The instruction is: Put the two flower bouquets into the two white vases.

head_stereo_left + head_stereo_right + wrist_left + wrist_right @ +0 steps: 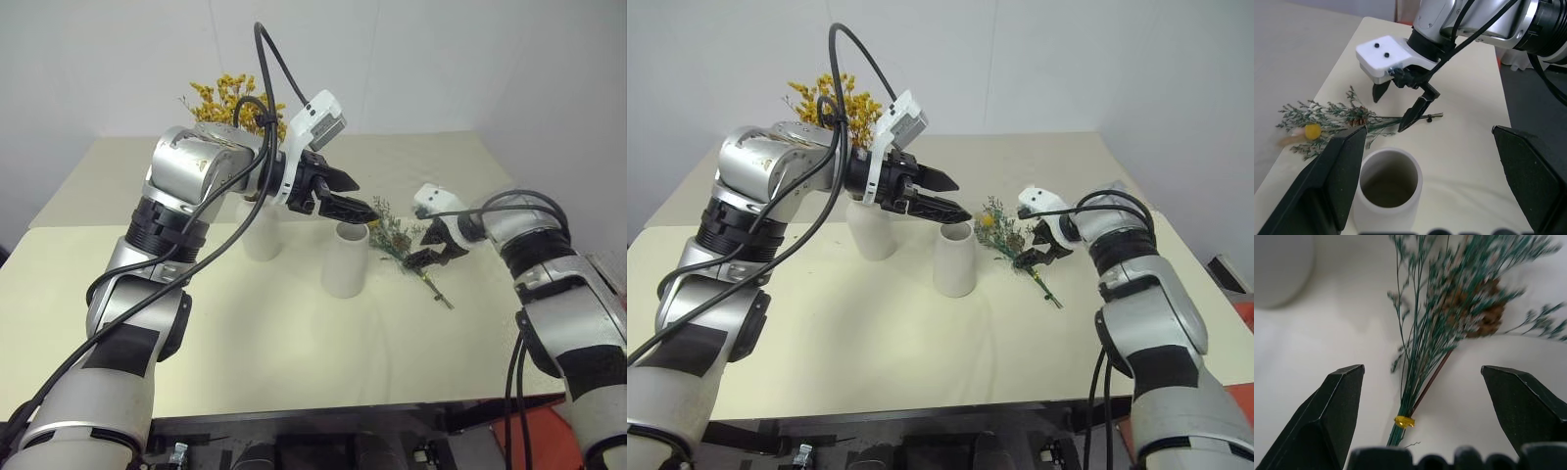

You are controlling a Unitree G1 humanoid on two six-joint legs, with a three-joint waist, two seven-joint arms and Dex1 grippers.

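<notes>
Right gripper (1420, 431): jaws wide open, empty, straddling the stems of the grey-green sprig bunch (1449, 318) lying flat on the counter (294, 343), stems toward gripper. Left gripper (345, 196): open, empty, above wide-mouthed vase (345, 259).

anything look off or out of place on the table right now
Only the grey-green sprig bunch: it lies flat on the table beside the wide-mouthed vase, which stands upright and empty. The yellow-orange bouquet already stands in the other vase. The open right hand hangs over the sprig's stems. Nothing looks spilled or broken.
</notes>
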